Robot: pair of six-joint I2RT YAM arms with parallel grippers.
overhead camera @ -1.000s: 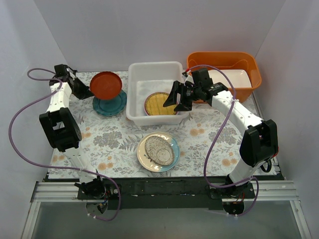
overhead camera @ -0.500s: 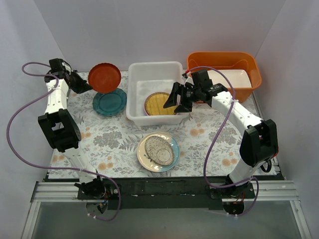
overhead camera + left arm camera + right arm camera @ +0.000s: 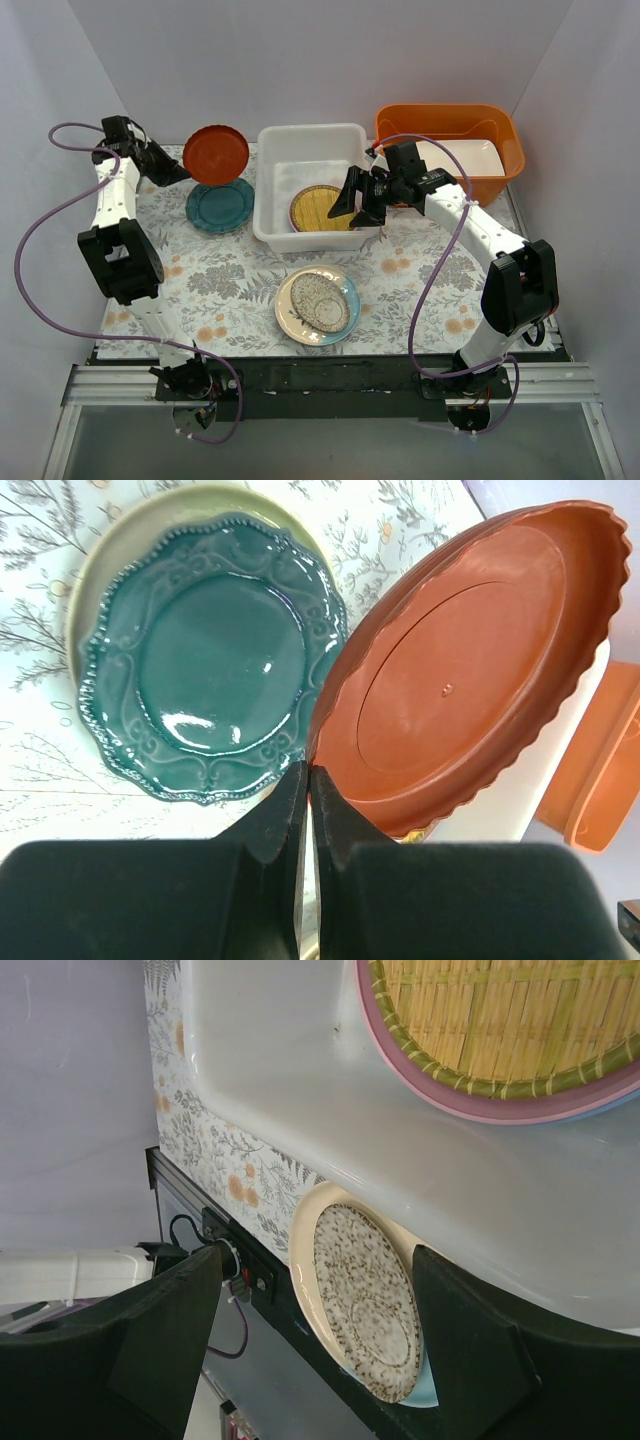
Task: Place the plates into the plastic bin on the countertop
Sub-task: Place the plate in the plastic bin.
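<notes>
Three plates lay in the plastic bin [image 3: 300, 172]: the woven yellow plate [image 3: 322, 208] on top of a pink plate [image 3: 450, 1100] and a blue one, toward the bin's near right side. Left gripper [image 3: 308, 770] had its fingers squeezed tight on the rim of the red-brown plate [image 3: 470, 660], holding it tilted up in the air just left of the bin and above the teal plate [image 3: 205, 665]. That teal one lay flat on a pale plate [image 3: 150, 525] on the countertop [image 3: 220, 280]. Right gripper [image 3: 355, 205] hung over the bin's near right corner, fingers spread wide with nothing between them. Speckled plate [image 3: 318, 303] sat on a small stack on the countertop, just in front of the bin. Orange tub [image 3: 450, 125] with a white dish [image 3: 465, 158] inside stood right of the bin.
</notes>
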